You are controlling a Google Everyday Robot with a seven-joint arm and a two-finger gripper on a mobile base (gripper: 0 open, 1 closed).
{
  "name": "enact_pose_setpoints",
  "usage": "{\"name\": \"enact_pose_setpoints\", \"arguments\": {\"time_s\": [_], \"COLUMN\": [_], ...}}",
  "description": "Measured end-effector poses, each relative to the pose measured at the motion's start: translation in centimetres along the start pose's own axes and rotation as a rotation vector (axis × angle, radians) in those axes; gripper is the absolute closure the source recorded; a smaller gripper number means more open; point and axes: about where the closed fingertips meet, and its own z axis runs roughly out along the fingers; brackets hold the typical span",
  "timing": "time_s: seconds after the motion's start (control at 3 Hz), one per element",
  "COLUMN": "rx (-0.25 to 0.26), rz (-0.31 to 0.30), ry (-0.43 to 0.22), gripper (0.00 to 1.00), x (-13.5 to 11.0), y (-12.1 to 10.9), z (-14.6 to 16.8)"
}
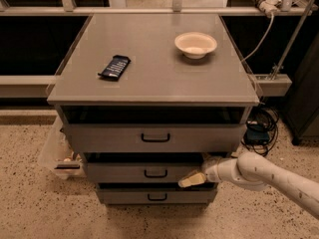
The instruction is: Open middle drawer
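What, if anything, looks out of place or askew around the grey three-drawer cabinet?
Nothing spilled or damaged. Only oddity: the cream-tipped gripper sits at the front of the grey metal middle drawer, right of its small black handle, not on it.

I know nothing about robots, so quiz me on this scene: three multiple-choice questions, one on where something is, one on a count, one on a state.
1. Where is the gripper?
A. At the top drawer
B. At the front of the middle drawer, right of its handle
C. On the floor

2. How many drawers does the cabinet have?
A. Two
B. Three
C. Five

3. How does the bowl sit?
A. Upright
B. Upside down
C. On its side

Answers:
1. B, since the arm's tip is at that drawer's front, beside the handle.
2. B, since three fronts are stacked one under another.
3. A, since its open mouth faces up.
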Motion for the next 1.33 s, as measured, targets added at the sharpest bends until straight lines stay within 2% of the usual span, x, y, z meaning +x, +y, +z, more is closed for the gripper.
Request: {"name": "enact_pose_setpoints", "arguments": {"time_s": [0.33,1.0,1.33], "rx": [0.001,-0.008,-0.081], "rz": [0.038,0.020,-0.029], "ry": [0.013,0.035,0.147], "gripper": [0.00,0.00,0.00], "x": [1.3,0.8,1.5], "y": [0.4,0.7,3.4], "z": [0.2,0.0,-0.4]}}
